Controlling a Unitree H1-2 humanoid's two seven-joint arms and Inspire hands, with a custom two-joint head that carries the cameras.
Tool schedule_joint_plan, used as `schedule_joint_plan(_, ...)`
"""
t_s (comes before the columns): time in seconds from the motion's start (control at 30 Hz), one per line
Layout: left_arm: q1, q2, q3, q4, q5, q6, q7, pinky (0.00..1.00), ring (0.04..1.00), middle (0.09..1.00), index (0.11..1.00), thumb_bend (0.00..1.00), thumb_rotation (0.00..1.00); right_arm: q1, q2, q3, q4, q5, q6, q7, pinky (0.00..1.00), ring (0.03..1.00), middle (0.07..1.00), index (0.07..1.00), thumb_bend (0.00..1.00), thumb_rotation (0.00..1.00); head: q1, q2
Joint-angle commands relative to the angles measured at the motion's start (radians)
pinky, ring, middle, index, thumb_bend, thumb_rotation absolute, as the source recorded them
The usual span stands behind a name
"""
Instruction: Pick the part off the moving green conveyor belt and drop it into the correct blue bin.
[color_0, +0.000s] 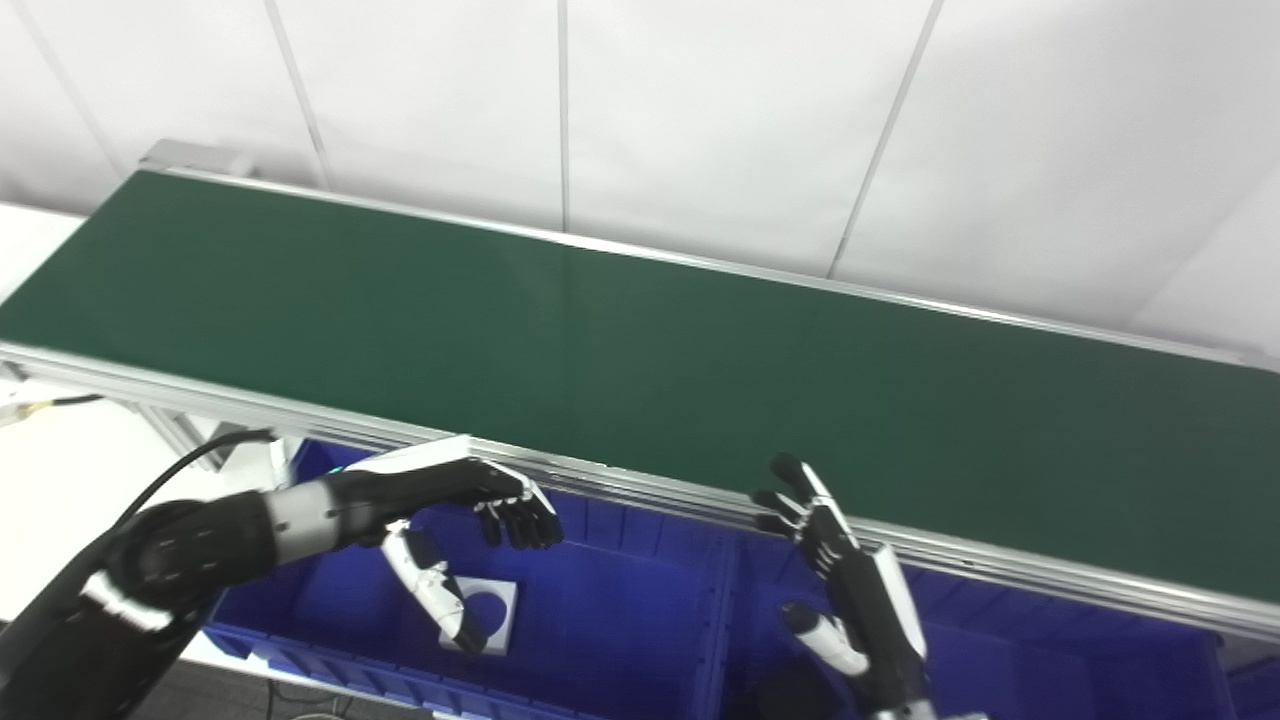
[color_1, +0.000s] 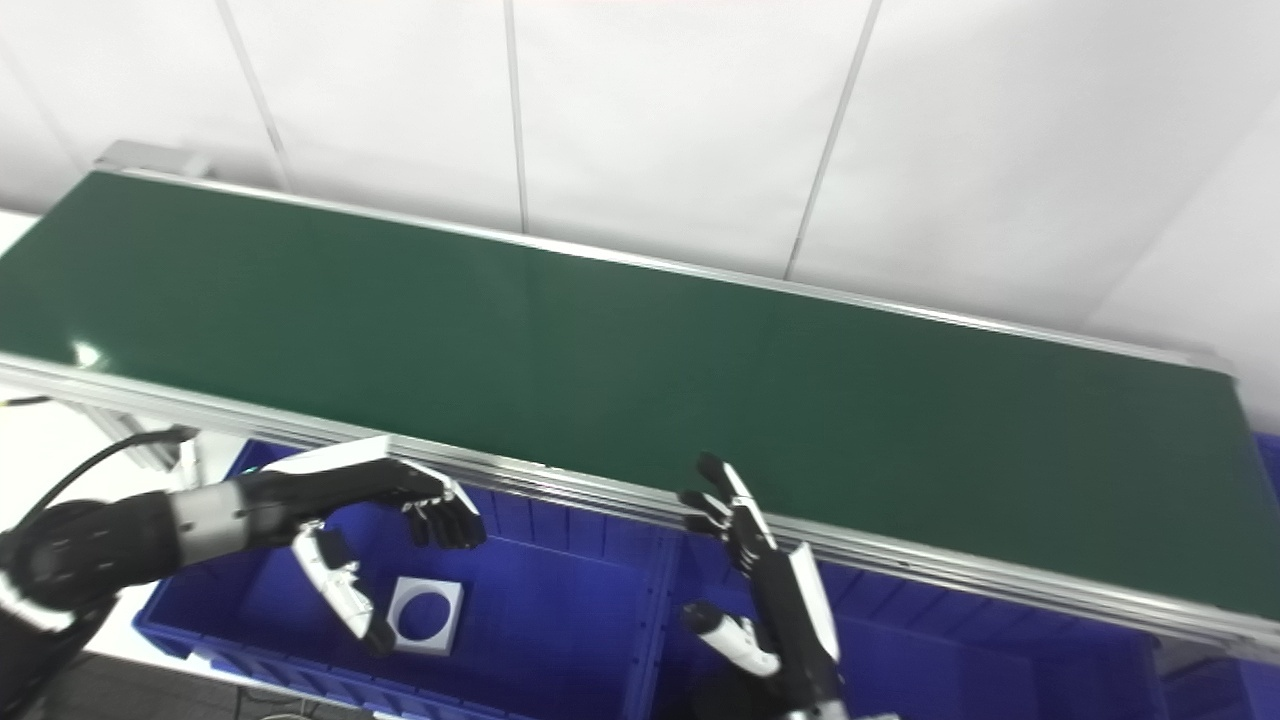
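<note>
The green conveyor belt runs across the view with nothing on it. A white square part with a round hole lies on the floor of the left blue bin. My left hand hovers over that bin, open, fingers curled down and thumb hanging beside the part, holding nothing. My right hand stands upright at the belt's near rail, above the right blue bin, open and empty.
The belt's aluminium rail runs between the hands and the belt. White wall panels stand behind. A black cable loops at the left near the frame legs.
</note>
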Motion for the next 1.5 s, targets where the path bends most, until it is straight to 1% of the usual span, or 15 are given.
schedule_joint_plan(0.0,-0.015,-0.034,0.030,-0.045,-0.116,0.009,0.028,0.67,0.707,0.723,0.717,1.00,0.35,-0.006,0.034,0.009,-0.011,-0.015,-0.047,-0.026,0.77,0.856,0.950,0.946,0.88,0.84,-0.021,-0.007)
schedule_joint_plan(0.13,0.007,-0.135,0.035,-0.031,-0.132,-0.018,0.093,0.68,0.698,0.716,0.721,1.00,0.36,-0.002,0.047,0.013,0.002,-0.029,-0.050,-0.049,0.78,0.864,0.956,0.949,0.89,0.85,-0.088,-0.033)
schedule_joint_plan(0.17,0.016,-0.163,0.034,-0.015,-0.129,-0.035,0.108,0.70,0.707,0.718,0.736,1.00,0.37,-0.001,0.048,0.017,0.004,-0.031,-0.051,-0.053,0.79,0.866,0.961,0.950,0.88,0.84,-0.136,-0.050)
schedule_joint_plan(0.2,0.022,-0.181,0.033,-0.005,-0.127,-0.046,0.116,0.72,0.712,0.719,0.744,1.00,0.37,0.000,0.047,0.020,0.005,-0.033,-0.051,-0.057,0.79,0.867,0.962,0.951,0.88,0.84,-0.136,-0.050)
schedule_joint_plan(0.3,0.053,-0.286,0.019,0.113,-0.055,-0.179,0.181,0.73,0.727,0.741,0.770,1.00,0.43,0.004,0.042,0.039,0.004,-0.042,-0.052,-0.101,0.79,0.862,0.971,0.941,0.85,0.82,-0.215,-0.063)
schedule_joint_plan(0.43,0.071,-0.363,0.009,0.250,0.001,-0.312,0.234,0.79,0.796,0.822,0.823,0.97,0.42,0.011,0.023,0.061,-0.007,-0.054,-0.052,-0.147,0.78,0.862,0.988,0.946,0.84,0.84,-0.214,-0.057)
schedule_joint_plan(0.53,0.074,-0.406,0.001,0.282,0.074,-0.358,0.291,0.80,0.811,0.843,0.843,0.94,0.40,0.021,0.006,0.066,-0.025,-0.048,-0.052,-0.158,0.78,0.875,0.988,0.951,0.84,0.84,-0.194,-0.052)
schedule_joint_plan(0.6,0.078,-0.435,-0.012,0.275,0.122,-0.357,0.328,0.83,0.832,0.857,0.858,0.93,0.39,0.028,-0.008,0.063,-0.038,-0.044,-0.052,-0.160,0.78,0.874,0.984,0.949,0.85,0.85,-0.168,-0.045)
schedule_joint_plan(0.77,0.096,-0.509,-0.055,0.251,0.216,-0.368,0.407,0.83,0.866,0.889,0.878,0.91,0.38,0.050,-0.043,0.036,-0.064,-0.020,-0.051,-0.134,0.77,0.856,0.973,0.950,0.89,0.87,-0.028,-0.025)
schedule_joint_plan(0.8,0.101,-0.525,-0.062,0.248,0.230,-0.367,0.420,0.83,0.867,0.890,0.879,0.91,0.38,0.052,-0.053,0.031,-0.067,-0.012,-0.051,-0.127,0.78,0.856,0.973,0.950,0.89,0.87,0.022,-0.023)
schedule_joint_plan(0.87,0.109,-0.554,-0.076,0.236,0.257,-0.348,0.446,0.83,0.873,0.898,0.879,0.91,0.39,0.054,-0.071,0.023,-0.069,0.013,-0.051,-0.115,0.78,0.856,0.972,0.951,0.88,0.87,0.084,-0.020)
schedule_joint_plan(1.0,0.125,-0.606,-0.093,0.219,0.299,-0.315,0.495,0.85,0.885,0.907,0.872,0.91,0.39,0.056,-0.098,0.002,-0.076,0.054,-0.051,-0.088,0.79,0.870,0.969,0.956,0.89,0.89,0.155,-0.018)
schedule_joint_plan(1.2,0.137,-0.642,-0.110,0.202,0.349,-0.301,0.543,0.89,0.920,0.921,0.880,0.91,0.40,0.064,-0.117,-0.020,-0.088,0.072,-0.045,-0.059,0.79,0.859,0.947,0.957,0.89,0.90,0.189,-0.011)
schedule_joint_plan(1.33,0.144,-0.641,-0.123,0.172,0.357,-0.267,0.543,0.88,0.923,0.927,0.879,0.91,0.41,0.070,-0.112,-0.028,-0.086,0.055,-0.050,-0.059,0.79,0.863,0.947,0.963,0.89,0.90,0.178,-0.007)
schedule_joint_plan(1.47,0.142,-0.631,-0.123,0.169,0.335,-0.266,0.541,0.89,0.919,0.922,0.875,0.92,0.42,0.072,-0.101,-0.027,-0.088,0.022,-0.051,-0.071,0.81,0.874,0.949,0.960,0.88,0.92,0.155,-0.004)
